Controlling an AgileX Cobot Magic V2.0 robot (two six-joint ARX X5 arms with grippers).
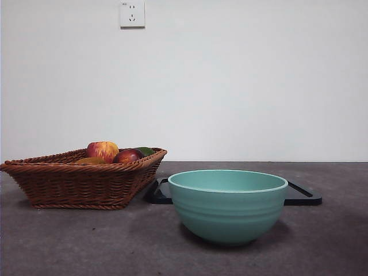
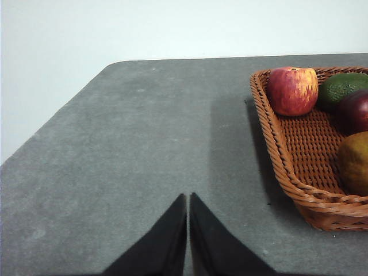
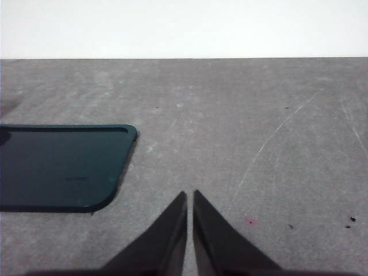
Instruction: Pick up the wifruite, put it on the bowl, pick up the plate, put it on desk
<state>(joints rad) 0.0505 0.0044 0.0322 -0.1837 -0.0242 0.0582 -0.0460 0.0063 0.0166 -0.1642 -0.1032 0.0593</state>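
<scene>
Bowl [image 1: 227,204] upright, nearest — wifruite [image 1: 89,161] lies in basket [image 1: 80,183].

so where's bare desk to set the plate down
Bare desk lies beyond the dark plate's rounded corner, ahead of the right gripper; more lies beside the basket, ahead of the left gripper. It is crowded where basket, plate and bowl cluster.

Plain white wall [image 1: 241,80] ran behind the table, w/ a white power socket [image 1: 132,14] high up near top edge. Light was even & soft; faint shadows lay on the surface.
</scene>
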